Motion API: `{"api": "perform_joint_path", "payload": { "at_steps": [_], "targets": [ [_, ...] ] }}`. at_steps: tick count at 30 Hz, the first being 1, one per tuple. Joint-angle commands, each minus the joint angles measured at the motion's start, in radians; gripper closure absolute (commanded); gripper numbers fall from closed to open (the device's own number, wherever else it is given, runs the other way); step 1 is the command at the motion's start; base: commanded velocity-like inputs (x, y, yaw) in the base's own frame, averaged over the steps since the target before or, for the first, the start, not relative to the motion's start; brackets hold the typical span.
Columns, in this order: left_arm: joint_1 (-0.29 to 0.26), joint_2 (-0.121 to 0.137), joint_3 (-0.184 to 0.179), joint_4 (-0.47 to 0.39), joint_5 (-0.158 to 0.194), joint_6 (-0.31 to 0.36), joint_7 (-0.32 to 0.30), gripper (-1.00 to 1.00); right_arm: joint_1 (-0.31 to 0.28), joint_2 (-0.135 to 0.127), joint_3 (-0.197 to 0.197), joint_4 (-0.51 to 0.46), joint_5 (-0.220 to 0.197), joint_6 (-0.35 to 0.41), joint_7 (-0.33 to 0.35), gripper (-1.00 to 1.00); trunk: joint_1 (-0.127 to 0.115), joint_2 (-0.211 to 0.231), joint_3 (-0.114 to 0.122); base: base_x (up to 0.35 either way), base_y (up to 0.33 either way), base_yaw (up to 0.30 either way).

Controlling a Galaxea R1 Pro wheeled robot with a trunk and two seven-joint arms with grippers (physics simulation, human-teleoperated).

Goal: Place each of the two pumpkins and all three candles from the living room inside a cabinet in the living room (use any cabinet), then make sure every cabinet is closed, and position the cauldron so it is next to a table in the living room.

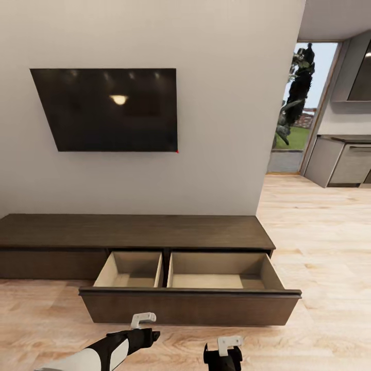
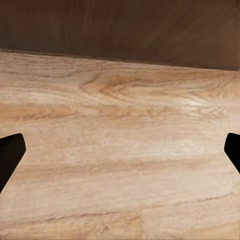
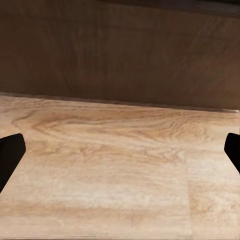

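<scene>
Facing the long dark-brown cabinet (image 1: 134,232) under a wall-mounted TV (image 1: 105,109), with its wide drawer (image 1: 190,293) pulled out over the wooden floor (image 1: 319,247). Inside, 2 pale beige compartments, both bare as far as the head view reaches; no pumpkins, candles, cauldron or glass table to be seen here. Low in the head view, left gripper (image 1: 142,320) and right gripper (image 1: 229,344) hanging just short of the drawer front, nothing between the fingers. In the left wrist view, dark fingers (image 2: 10,157) at the far edges of the picture, spread wide over floorboards; same in the right wrist view, fingers (image 3: 11,155) wide apart with the drawer's dark face ahead. Probably a point between fetching trips: drawer ready, hands free, items elsewhere in the room. Best to leave the drawer out for now and back the base straight away before turning, keeping both arms tucked so neither clips the projecting front. On returning with an item, worth lining up square to 1 compartment, lowering well inside the walls before letting go, and pushing the drawer shut only once all 5 pieces are in.
</scene>
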Motion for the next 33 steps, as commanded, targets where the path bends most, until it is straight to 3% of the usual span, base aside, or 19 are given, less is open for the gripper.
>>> {"api": "perform_joint_path", "payload": {
  "at_steps": [1, 10, 17, 27, 33],
  "targets": [
    [0.001, 0.000, -0.008, -0.002, 0.011, 0.006, -0.002, -1.00, 0.005, 0.000, 0.008, 0.000, -0.009, -0.004, 0.008, -1.00, -0.004, 0.007, 0.002, 0.000, 0.000, 0.000],
    [0.016, 0.003, -0.007, -0.002, 0.011, -0.005, 0.019, -1.00, 0.020, -0.001, 0.008, 0.000, -0.009, -0.004, 0.072, -1.00, -0.039, 0.070, 0.030, 0.000, 0.000, 0.000],
    [0.026, 0.005, -0.007, -0.002, 0.011, -0.005, 0.084, -1.00, 0.021, 0.000, 0.009, 0.000, -0.009, 0.005, 0.078, -1.00, -0.065, 0.119, 0.052, 0.000, 0.000, 0.000],
    [0.110, 0.003, -0.008, -0.002, 0.009, -0.007, 0.095, -1.00, 0.022, 0.002, 0.010, -0.001, -0.009, 0.063, 0.079, -1.00, -0.104, 0.189, 0.084, 0.000, 0.000, 0.000],
    [0.115, 0.002, -0.009, -0.002, 0.009, -0.004, 0.096, -1.00, 0.022, 0.007, 0.009, -0.001, -0.009, 0.067, 0.079, -1.00, -0.127, 0.231, 0.103, 0.000, 0.000, 0.000]
  ]
}}
